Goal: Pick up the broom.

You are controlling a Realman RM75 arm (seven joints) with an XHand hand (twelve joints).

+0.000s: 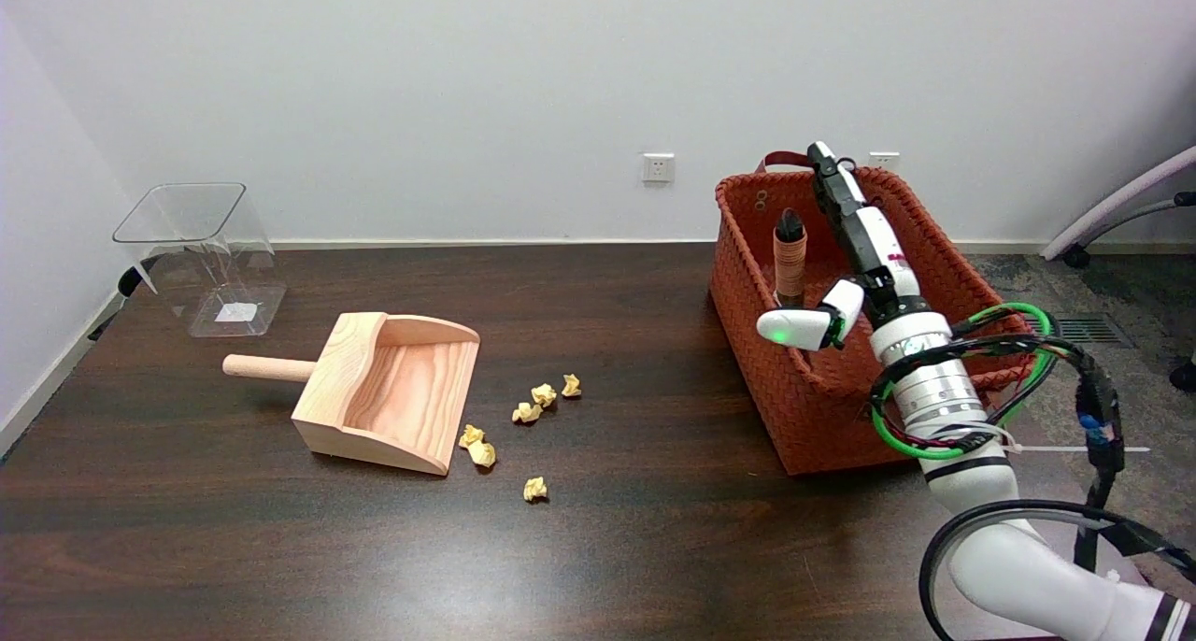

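The broom stands upright inside the woven orange basket at the right of the table; only its brown wrapped handle with a dark tip shows above the basket's rim. My right hand reaches over the basket just right of the handle, its long fingers stretched toward the back rim and its thumb pointing left below the handle. The hand holds nothing and a small gap separates it from the broom. The broom's bristle end is hidden in the basket.
A wooden dustpan lies left of centre with its handle pointing left. Several crumpled yellow paper bits lie scattered by its mouth. A clear plastic bin stands at the far left corner.
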